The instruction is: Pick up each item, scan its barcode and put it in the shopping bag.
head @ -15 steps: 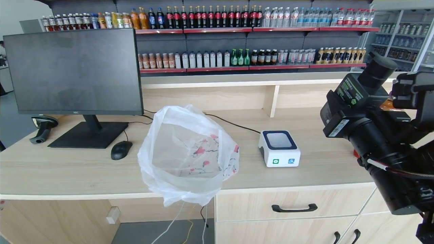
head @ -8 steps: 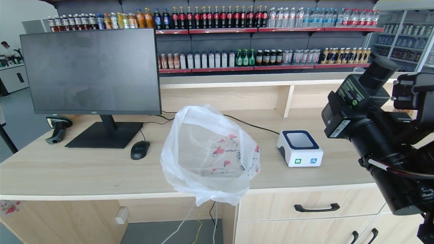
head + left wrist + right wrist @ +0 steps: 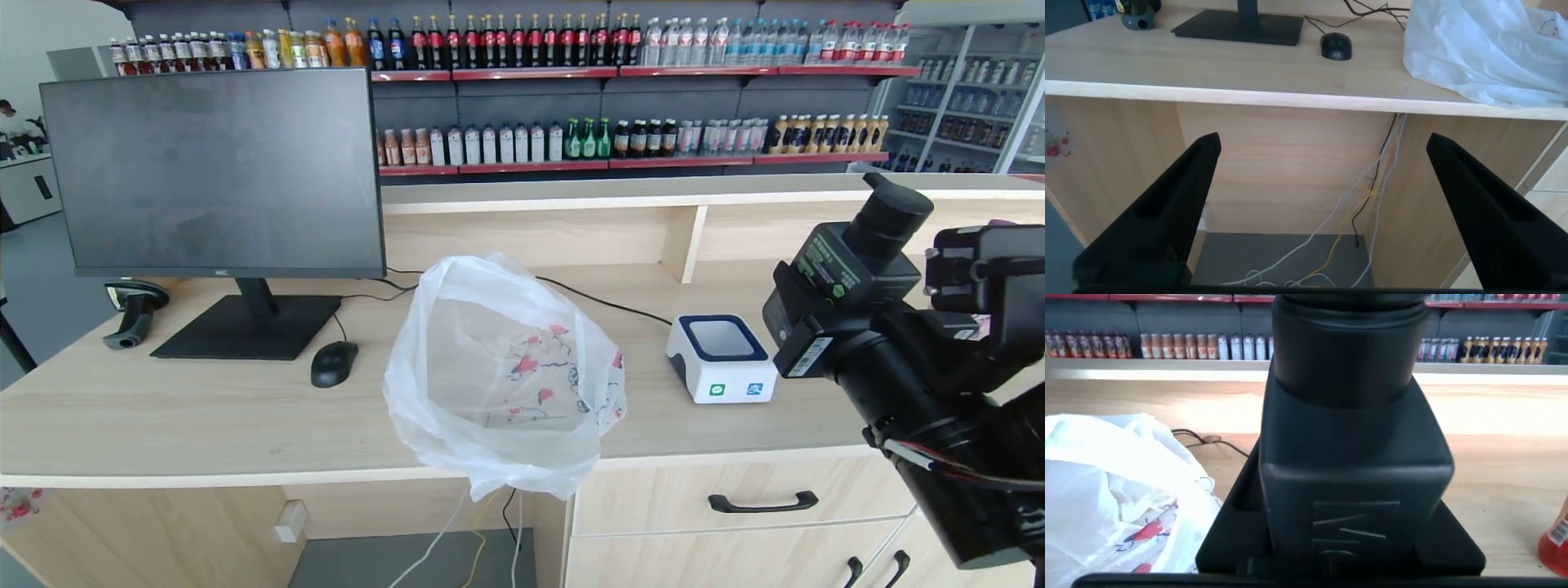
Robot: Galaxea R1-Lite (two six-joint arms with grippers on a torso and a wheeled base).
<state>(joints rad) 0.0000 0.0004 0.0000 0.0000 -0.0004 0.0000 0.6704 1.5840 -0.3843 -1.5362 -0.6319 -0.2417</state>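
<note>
Black fingers (image 3: 1167, 212) of the left gripper (image 3: 1323, 143) are spread wide with nothing held between them, below the counter's (image 3: 1208, 69) front edge. On that edge the bag (image 3: 502, 367) is slumped with its mouth open. Something red-patterned is seen through its plastic, and whether that is a bagged item or print cannot be told. Near the bag, to its right, the scanner (image 3: 720, 358) is set window up. The right gripper (image 3: 984, 273) is raised over the counter's right end, and it is partly closed, most likely on an item. A red item (image 3: 1556, 531) is stood on the counter by that arm. At most one item is judged bagged; picking, scanning and bagging are left.
</note>
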